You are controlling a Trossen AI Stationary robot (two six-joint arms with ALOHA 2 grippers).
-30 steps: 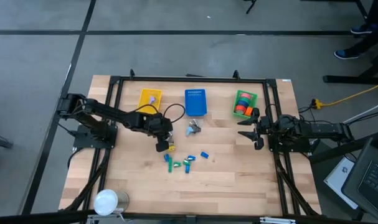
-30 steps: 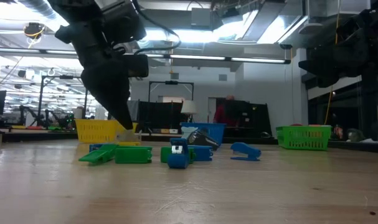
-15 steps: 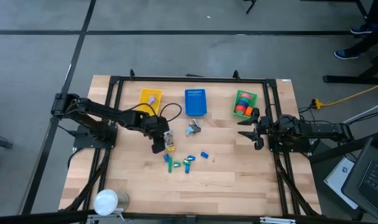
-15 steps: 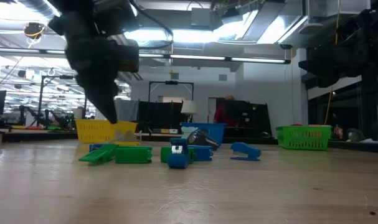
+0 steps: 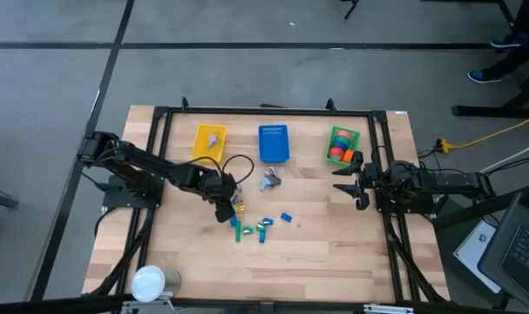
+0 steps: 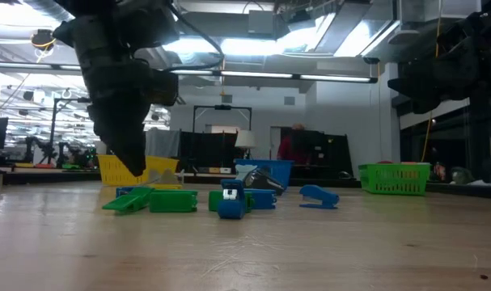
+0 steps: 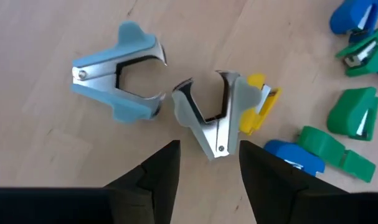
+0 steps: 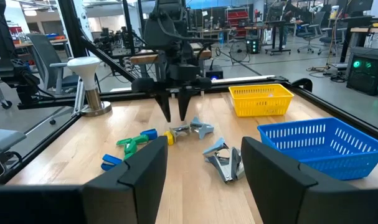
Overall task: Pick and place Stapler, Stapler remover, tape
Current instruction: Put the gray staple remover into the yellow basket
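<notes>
My left gripper (image 7: 207, 171) is open and hangs just above the table, fingers pointing down. Its tips stand on either side of a grey staple remover (image 7: 208, 118) that lies flat with a yellow piece (image 7: 258, 107) beside it, and they touch nothing. A light blue staple remover (image 7: 121, 78) lies next to it. Small green and blue staplers (image 5: 251, 230) lie on the wood nearby. Another grey staple remover (image 5: 270, 180) lies farther toward the back. The tape rolls (image 5: 339, 150) lie in the green basket (image 5: 355, 139). My right gripper (image 5: 351, 185) is open and waits at the right.
A yellow basket (image 5: 200, 148) with a pale piece in it, a blue basket (image 5: 274, 145) and the green basket stand in a row at the back. A white round object (image 5: 148, 282) stands at the near left corner. A black frame (image 5: 264, 111) runs around the table.
My left gripper has moved a little toward the table's near edge and left, staying low over the staple removers. Nothing on the table has moved.
</notes>
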